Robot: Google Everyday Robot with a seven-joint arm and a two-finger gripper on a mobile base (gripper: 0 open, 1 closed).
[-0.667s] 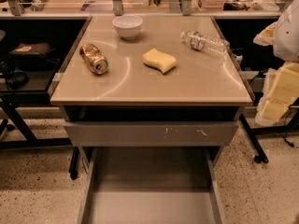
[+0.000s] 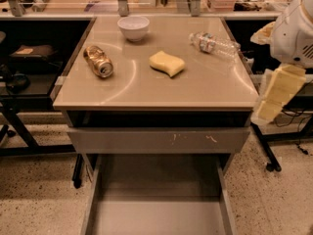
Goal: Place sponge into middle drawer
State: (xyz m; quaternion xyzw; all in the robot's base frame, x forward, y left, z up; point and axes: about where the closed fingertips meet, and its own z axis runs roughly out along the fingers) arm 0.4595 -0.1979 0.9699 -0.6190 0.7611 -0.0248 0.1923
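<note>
The pale yellow sponge (image 2: 167,63) lies flat near the middle of the tan table top (image 2: 146,89), free of any grip. The middle drawer (image 2: 156,204) is pulled out below the table, a wide grey tray with a bare floor. My gripper (image 2: 275,96), beige and hanging from the white arm (image 2: 293,31), is off the table's right edge, high above the table top and well right of the sponge. It holds nothing that I can see.
A gold can (image 2: 99,61) lies on its side at the left of the table. A white bowl (image 2: 133,27) stands at the back, and a clear plastic bottle (image 2: 214,44) lies at the back right. A shut grey drawer front with white scuffs (image 2: 159,140) sits above the open drawer.
My gripper has shifted slightly left, toward the table's right edge. The sponge and the other objects have not moved.
</note>
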